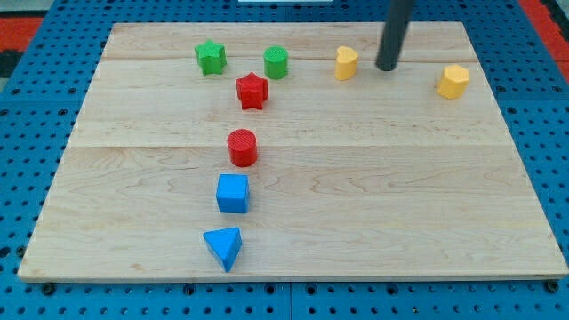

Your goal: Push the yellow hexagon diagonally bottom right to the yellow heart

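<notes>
The arm ends in a plain dark rod, so there is no claw to be wide, narrow or holding anything. The tip [388,67] rests on the bench [356,222] near the view's top, between the two yellow blocks and touching neither.

The block just to its left, as far as I can make out, is the yellow heart [346,63]. The yellow hexagon [452,81] sits further off toward the view's right edge, slightly lower than the heart and well apart from it.

I judge this to be the approach step, with the push itself not yet begun. The hexagon already lies right of and a little below the heart, but too far away to count as placed beside it.

The next move seems to call for taking the tip round to the hexagon's far right side, passing above or below it without nudging it. From there it can push leftward and a little downward, until the block sits close off the heart's lower right corner. A push from where the tip stands now would only drive the hexagon toward the bench edge.

The green star [211,58], green cylinder [276,62], red star [252,91], red cylinder [242,148], blue cube [232,193] and blue triangle [223,247] stand on the view's left half, out of the way.
</notes>
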### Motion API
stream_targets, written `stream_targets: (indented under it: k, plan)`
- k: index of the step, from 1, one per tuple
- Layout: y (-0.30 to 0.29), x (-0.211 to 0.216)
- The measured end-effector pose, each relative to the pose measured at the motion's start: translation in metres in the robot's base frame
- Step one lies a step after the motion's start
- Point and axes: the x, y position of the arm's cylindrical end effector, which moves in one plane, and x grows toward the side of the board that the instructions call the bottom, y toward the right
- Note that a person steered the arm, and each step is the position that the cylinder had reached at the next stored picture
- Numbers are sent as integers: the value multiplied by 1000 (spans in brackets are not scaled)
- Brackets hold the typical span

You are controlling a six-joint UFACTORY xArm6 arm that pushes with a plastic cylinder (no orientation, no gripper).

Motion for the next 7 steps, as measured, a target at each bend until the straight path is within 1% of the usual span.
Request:
stream_targets:
  k: [1,2,3,4,5,6,7]
  plan:
    - [31,-4]
    - [157,-10]
    - [186,13]
    - [136,38]
    - [91,41]
    - [100,43]
    - [100,27]
